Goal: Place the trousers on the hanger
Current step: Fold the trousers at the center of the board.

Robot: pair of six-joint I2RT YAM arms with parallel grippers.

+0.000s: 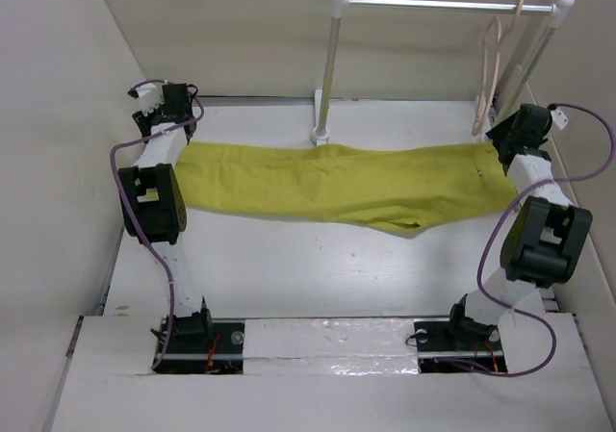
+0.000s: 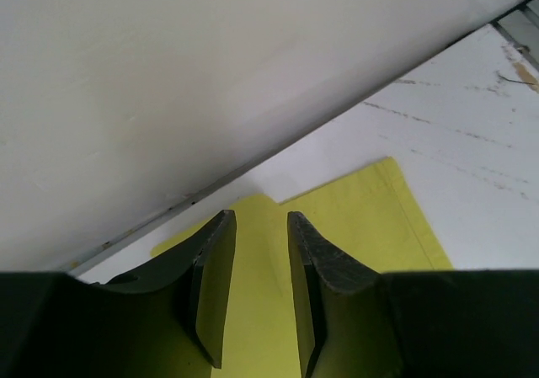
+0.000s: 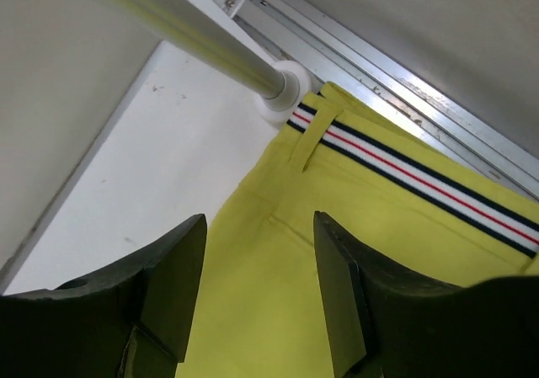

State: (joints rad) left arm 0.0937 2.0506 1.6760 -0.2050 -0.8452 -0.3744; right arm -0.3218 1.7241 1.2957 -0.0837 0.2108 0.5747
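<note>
Lying flat, the trousers (image 1: pixel 337 187) stretch from 9 to 3 o'clock across the table (image 1: pixel 289 268). Their hems sit under my left gripper (image 2: pixel 259 218), its fingers slightly parted above the cloth. My right gripper (image 3: pixel 261 222) hovers half open over the striped waistband (image 3: pixel 404 172). At 1 o'clock the hanger (image 1: pixel 491 76) hangs from the rack (image 1: pixel 332 66).

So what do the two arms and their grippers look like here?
The left arm and right arm are white links with chunky black joint housings; a purple cable loops along each. Their fingers are dark, matte, wedge-shaped, unmarked.
</note>
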